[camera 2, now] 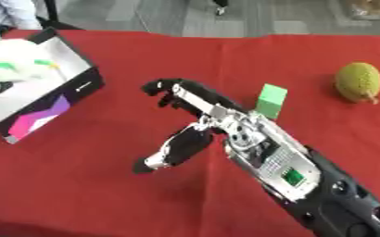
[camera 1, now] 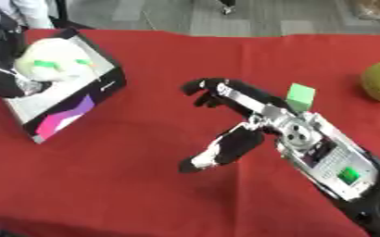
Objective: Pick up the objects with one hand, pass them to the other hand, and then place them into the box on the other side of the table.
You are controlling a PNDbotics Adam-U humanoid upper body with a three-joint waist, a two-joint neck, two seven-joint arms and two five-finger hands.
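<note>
Reaching over the middle of the red table (camera 2: 104, 185), the right hand (camera 2: 195, 121) is released, fingers spread and grasping nothing. Just beyond it stands a green block (camera 2: 271, 100), with a yellow-green fruit (camera 2: 358, 82) farther right. Far left, the left hand (camera 1: 15, 81) holds a whitish object (camera 1: 55, 60) over the box (camera 1: 72, 99).

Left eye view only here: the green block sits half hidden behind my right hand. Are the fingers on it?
Observer: No. The right eye view shows the whole green block upright on the red cloth, behind the right hand, with no finger round it.
Operator: And the fruit cut off at my right edge?
Observer: The yellow-green fruit shows whole there, lying well apart from the block, with a short stem at its lower end.
</note>
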